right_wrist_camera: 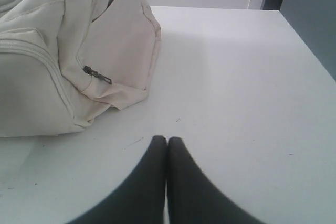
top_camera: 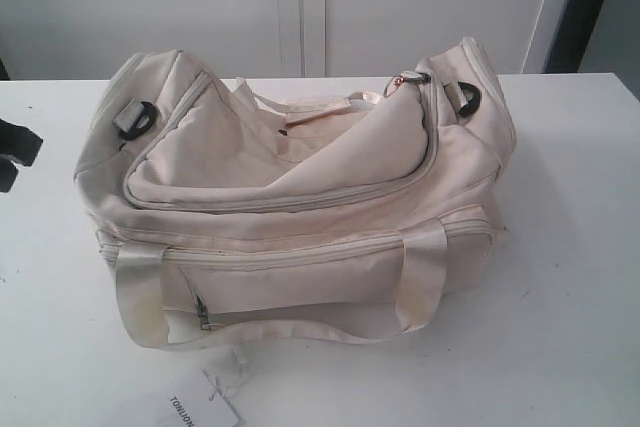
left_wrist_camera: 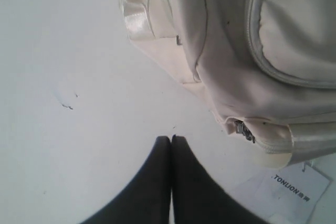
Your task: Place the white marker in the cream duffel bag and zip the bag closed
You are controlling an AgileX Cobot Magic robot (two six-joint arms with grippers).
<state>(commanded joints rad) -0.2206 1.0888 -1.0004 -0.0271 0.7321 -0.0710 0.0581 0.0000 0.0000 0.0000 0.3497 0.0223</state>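
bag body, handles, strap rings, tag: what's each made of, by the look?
The cream duffel bag looks like soft matte woven fabric: it sags and creases. The handles look like webbing with a slight satin sheen. The strap rings are black, plastic or coated metal, unclear which. The tag is white paper or card, flat and printed.

The cream duffel bag (top_camera: 300, 177) sits upright on the white table (top_camera: 570, 277), its long side facing the exterior view. The soft top panel sags inward in folds. The curved top zip runs up to a gold ring zip pull (top_camera: 405, 80) at the right end. A black strap ring (top_camera: 135, 117) shows at each end. A pale webbing handle (top_camera: 135, 292) droops down the front (the other lies on top), and a white paper tag (top_camera: 205, 409) lies on the table just before it.
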